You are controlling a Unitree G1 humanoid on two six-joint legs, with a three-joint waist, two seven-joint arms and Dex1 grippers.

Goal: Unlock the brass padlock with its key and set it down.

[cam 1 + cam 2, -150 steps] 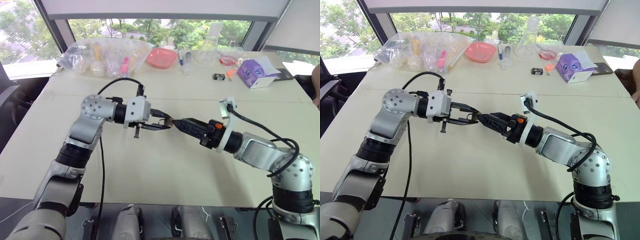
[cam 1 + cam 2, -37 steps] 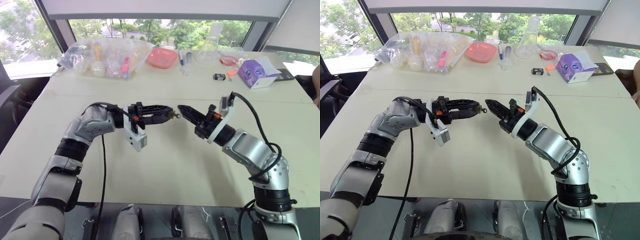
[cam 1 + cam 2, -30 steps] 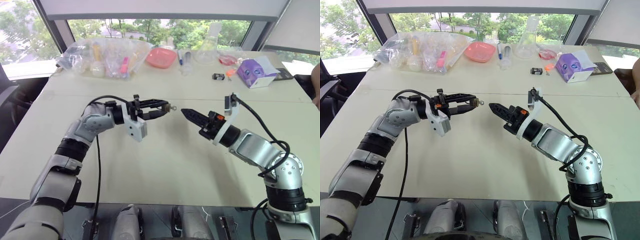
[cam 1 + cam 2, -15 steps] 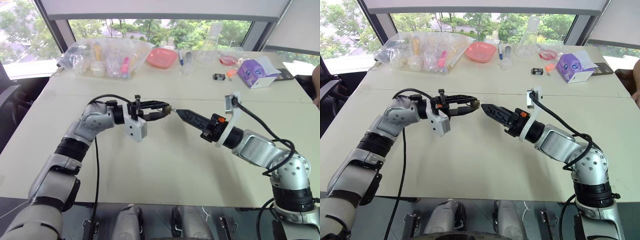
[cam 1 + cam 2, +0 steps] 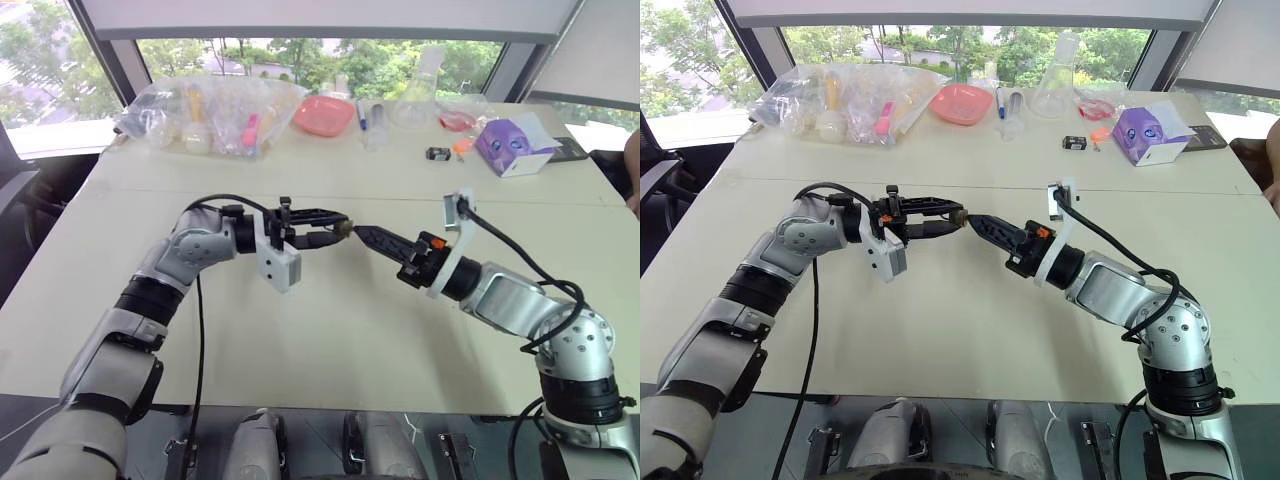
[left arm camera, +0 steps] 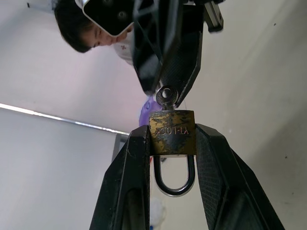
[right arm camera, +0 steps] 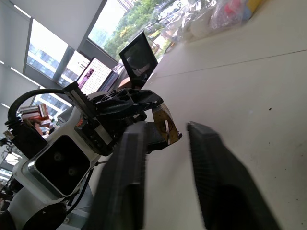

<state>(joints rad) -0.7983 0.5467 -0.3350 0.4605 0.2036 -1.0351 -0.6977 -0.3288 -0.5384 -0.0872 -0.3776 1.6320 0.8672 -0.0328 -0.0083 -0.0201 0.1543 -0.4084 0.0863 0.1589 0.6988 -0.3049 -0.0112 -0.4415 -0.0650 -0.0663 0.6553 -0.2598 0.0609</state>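
My left gripper is shut on the brass padlock, held level above the table in the middle. Its fingers clamp the yellow body from both sides, and the silvery shackle hangs free between them. A small key sticks out of the padlock's end. My right gripper comes in from the right and meets the padlock tip to tip. Its black fingers are closing around the key's head.
Along the table's far edge lie clear plastic bags, a pink dish, a glass flask, a small black-and-white box and a purple tissue box. A person sits at the right edge.
My right gripper has closed most of the way, and its tip now meets the padlock at the key. The left gripper has stayed almost in place with the padlock.
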